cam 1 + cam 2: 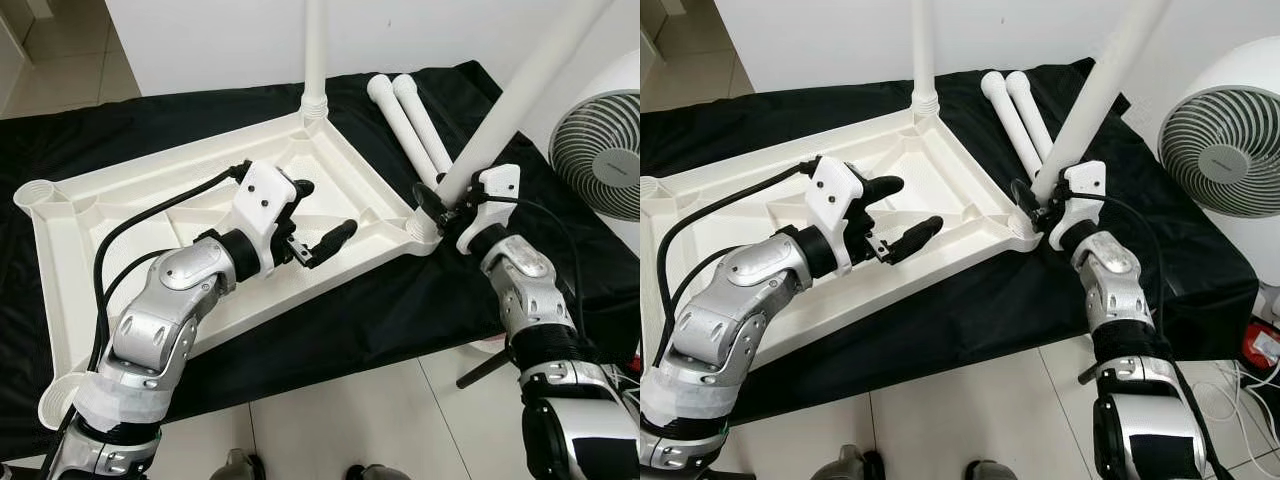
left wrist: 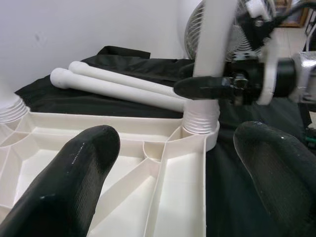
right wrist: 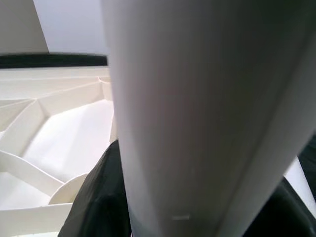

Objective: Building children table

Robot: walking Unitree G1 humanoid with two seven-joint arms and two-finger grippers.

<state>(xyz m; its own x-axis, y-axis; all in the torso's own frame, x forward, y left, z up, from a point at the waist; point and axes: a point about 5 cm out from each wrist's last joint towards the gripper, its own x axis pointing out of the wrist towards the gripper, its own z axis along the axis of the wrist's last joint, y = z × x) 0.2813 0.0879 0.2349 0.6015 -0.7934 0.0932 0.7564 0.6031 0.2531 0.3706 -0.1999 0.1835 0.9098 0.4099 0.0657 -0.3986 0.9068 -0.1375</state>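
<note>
Between the right gripper fingers: tilted table leg, clamped just above its corner socket (probably for threading in) | left gripper hovering spread and empty over the upturned tabletop | two spare legs lying beyond

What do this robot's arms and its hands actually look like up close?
Both arms are jointed silver metal shells with black bands at the joints. The left arm carries a looping black cable and white tape wrapping near its base. Each wrist ends in a white plastic block, and the left gripper and right gripper each have two long, rounded black fingers.
</note>
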